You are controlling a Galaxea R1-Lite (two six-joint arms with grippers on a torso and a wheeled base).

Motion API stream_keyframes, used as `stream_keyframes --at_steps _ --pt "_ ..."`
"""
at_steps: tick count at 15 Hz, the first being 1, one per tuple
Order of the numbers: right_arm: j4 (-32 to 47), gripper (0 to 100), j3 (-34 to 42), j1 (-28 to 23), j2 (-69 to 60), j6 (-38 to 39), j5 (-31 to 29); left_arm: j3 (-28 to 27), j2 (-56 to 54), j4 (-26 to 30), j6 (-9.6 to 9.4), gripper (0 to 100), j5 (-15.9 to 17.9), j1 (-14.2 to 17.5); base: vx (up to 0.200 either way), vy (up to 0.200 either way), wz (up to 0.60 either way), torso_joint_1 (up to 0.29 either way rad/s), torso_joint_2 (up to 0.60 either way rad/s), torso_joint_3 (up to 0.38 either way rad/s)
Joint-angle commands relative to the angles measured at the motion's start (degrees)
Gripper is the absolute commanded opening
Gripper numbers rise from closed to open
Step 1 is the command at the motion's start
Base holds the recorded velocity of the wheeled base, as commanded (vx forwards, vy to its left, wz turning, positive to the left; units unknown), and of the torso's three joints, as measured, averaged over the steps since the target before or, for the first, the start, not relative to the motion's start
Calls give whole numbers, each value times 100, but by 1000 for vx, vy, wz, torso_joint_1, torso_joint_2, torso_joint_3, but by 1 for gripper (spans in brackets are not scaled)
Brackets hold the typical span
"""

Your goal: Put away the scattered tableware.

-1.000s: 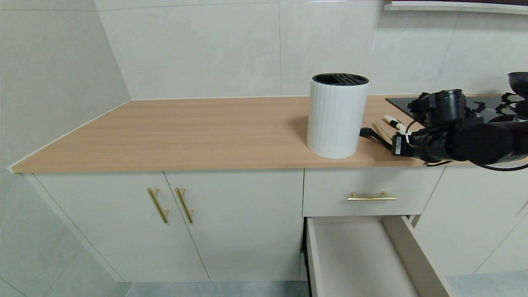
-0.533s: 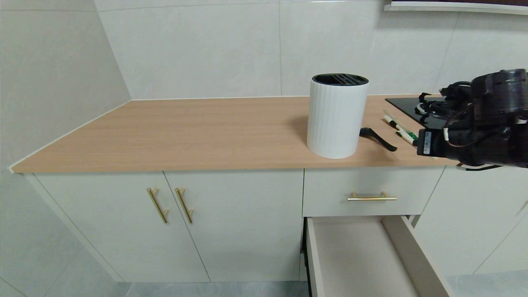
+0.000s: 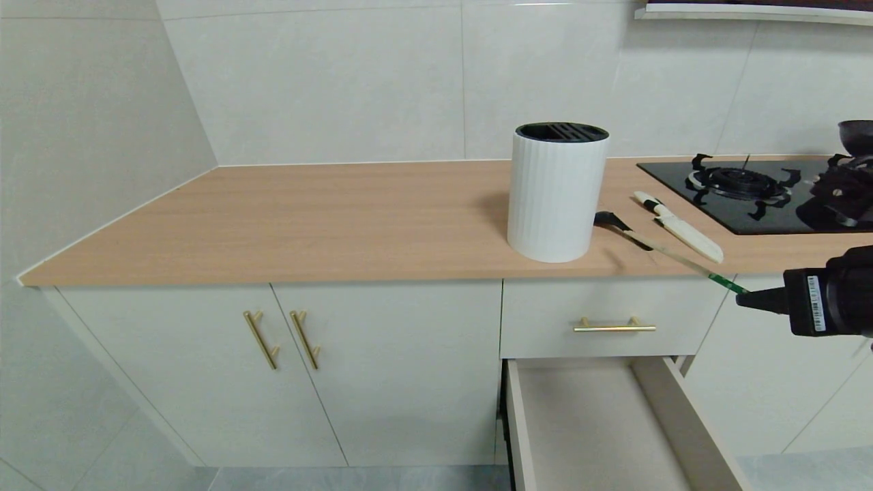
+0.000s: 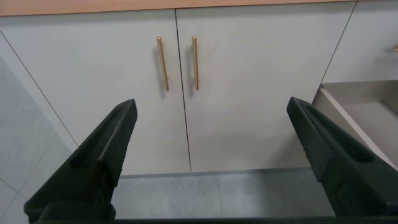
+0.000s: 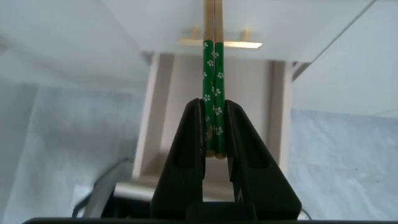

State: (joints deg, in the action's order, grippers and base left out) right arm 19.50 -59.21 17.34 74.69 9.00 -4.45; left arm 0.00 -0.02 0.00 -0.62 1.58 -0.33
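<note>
Spanning the head view, the wooden countertop (image 3: 307,218) sits over a pair of pale cabinet doors (image 3: 204,368) with gold handles; to their right a lower drawer (image 3: 682,416) stands pulled open beneath a closed one; a black gas hob (image 3: 750,201) is set into the counter at the far right; a white ribbed utensil holder (image 3: 556,198) with a black slotted top stands upright on the counter, just left of a white-bladed knife (image 3: 682,228) lying flat and a black-handled utensil (image 3: 610,219) partly hidden behind the holder; the left gripper (image 4: 210,106) hangs low before the cabinet doors, jaws spread wide and empty; the right gripper (image 3: 743,294) hovers off the counter's front edge, above and right of the open drawer, clenched on the green patterned ends of a pair of chopsticks (image 3: 682,262); their bare tips slant back over the counter edge toward the black utensil.
</note>
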Motion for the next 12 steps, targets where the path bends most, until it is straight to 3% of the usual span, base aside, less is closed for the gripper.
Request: stream_keyframes --at_steps 1,6,12 --pt "97 0 24 16 -130 -100 6 0 2 0 1 100 0 -2 0 0 0 0 0 0" --pt "-8 0 516 7 -113 -759 216 0 2 0 1 100 0 -2 0 0 0 0 0 0" --pt "-1001 0 1157 33 107 -1014 524 0 2 0 1 100 0 -2 0 0 0 0 0 0"
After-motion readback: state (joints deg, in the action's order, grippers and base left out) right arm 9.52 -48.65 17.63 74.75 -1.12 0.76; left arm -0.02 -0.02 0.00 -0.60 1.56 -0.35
